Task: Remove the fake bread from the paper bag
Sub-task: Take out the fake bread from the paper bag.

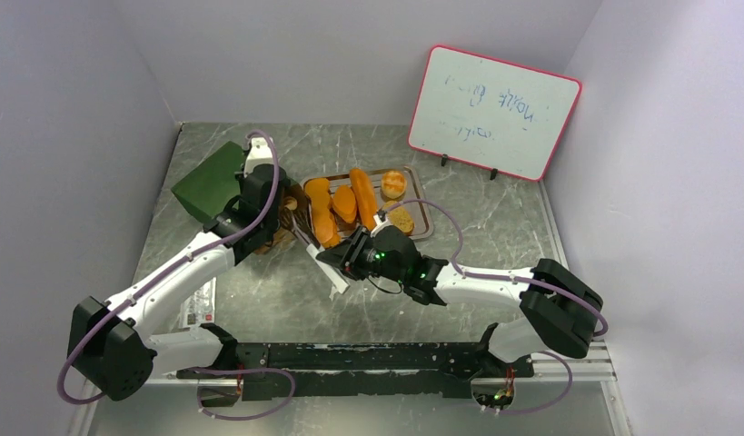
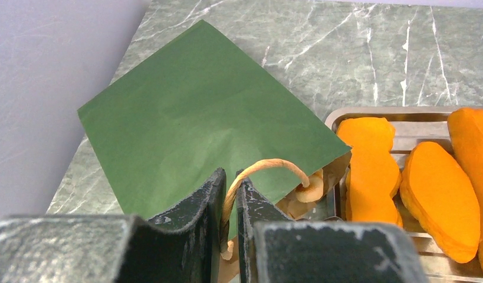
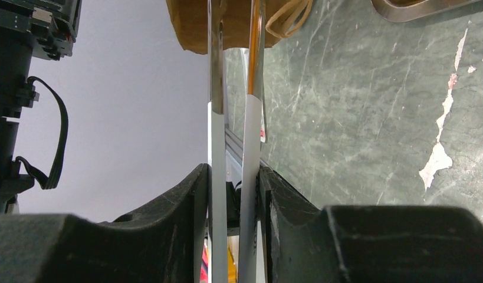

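**A:** ok, what's your setup look like right now?

**B:** Big to small: there's a green marble counter (image 1: pixel 286 300) with a whiteboard (image 1: pixel 493 113) propped at the far right. The paper bag (image 1: pixel 209 182) lies flat on its side at the far left. Its mouth faces the tray (image 1: pixel 426 222), which sits just beside it.

**A:** and the fake bread?

**B:** There are five pieces of fake bread (image 1: pixel 321 213) on that tray: two long loaves with an oval roll between them, and two round buns on the right. I can't tell if anything's left inside the bag, because your arm covers the mouth from above.

**A:** end effectors?

**B:** Your right end effector (image 3: pixel 233 177) is clamped on the white handles of the tongs (image 3: pixel 250 135). The blades are squeezed narrow and the tips point at the bag's mouth. Your left end effector (image 2: pixel 229 183) is pinched tight on the tan cord handle (image 2: pixel 274 164), which loops up over the bag's open end.
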`<state>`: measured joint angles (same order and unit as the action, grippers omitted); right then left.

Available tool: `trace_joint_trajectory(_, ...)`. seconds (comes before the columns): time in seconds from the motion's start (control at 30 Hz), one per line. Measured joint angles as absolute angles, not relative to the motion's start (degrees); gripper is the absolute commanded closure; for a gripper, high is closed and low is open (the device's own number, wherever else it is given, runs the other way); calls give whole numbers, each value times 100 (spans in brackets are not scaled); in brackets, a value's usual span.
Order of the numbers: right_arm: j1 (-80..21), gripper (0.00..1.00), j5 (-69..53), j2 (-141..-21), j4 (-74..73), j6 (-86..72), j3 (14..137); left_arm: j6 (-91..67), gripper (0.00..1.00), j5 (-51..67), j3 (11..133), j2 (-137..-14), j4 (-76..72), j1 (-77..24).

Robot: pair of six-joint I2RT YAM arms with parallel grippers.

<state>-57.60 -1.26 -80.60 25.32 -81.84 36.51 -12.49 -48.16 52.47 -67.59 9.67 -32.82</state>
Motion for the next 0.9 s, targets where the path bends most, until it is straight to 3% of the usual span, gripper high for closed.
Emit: trace_joint_trajectory(0.9,-5531,65,-235,-8525,2532,-8248,3817,-1518,93,-4692,4899,-6525,1048,-3395)
